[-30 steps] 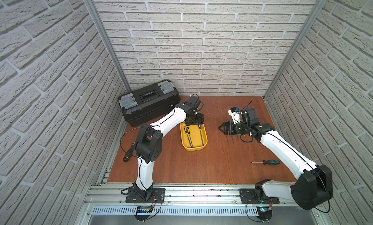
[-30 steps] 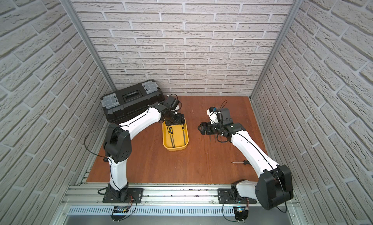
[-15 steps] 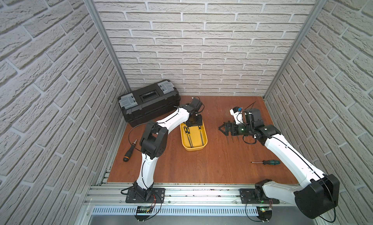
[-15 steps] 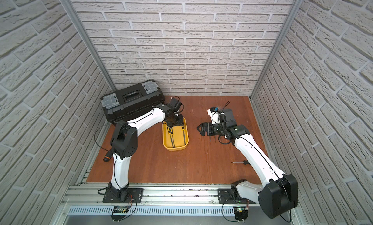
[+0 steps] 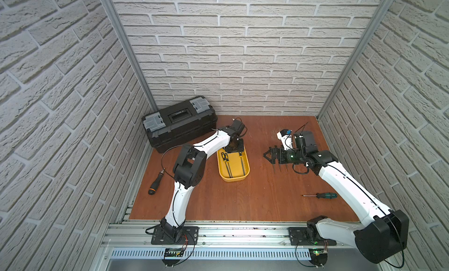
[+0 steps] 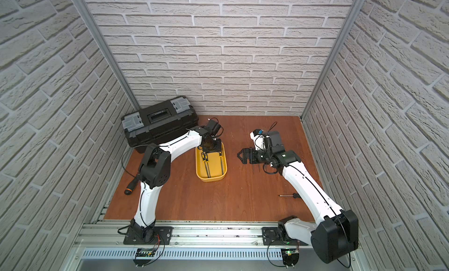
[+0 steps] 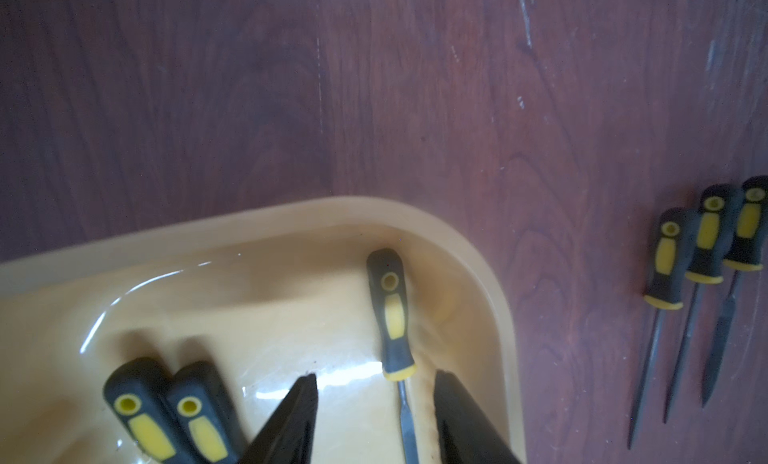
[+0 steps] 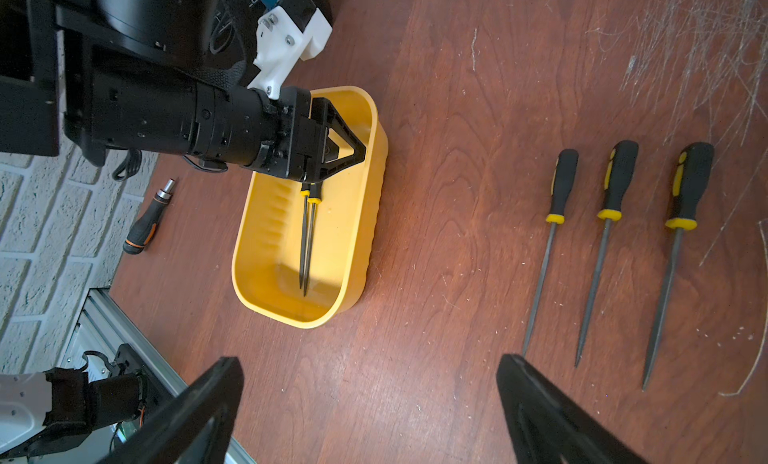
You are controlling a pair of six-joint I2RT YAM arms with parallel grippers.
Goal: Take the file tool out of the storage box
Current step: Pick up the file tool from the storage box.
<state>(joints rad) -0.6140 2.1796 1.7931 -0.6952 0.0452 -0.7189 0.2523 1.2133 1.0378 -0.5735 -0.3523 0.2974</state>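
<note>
desk [image 5: 243,204] is enclosed by brick walls [image 5: 243,63]; a file [image 7: 392,316] is straddled by half-parted left jaws, right jaws spread empty.

Even light, glare in storage box [image 7: 266,220]

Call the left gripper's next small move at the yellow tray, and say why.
Probably close the left gripper on the single file tool, and only then lift. In the left wrist view its jaws stand apart on either side of that file, about where handle meets shaft, inside the storage box, with no contact visible yet. The two other files lie aside.
</note>
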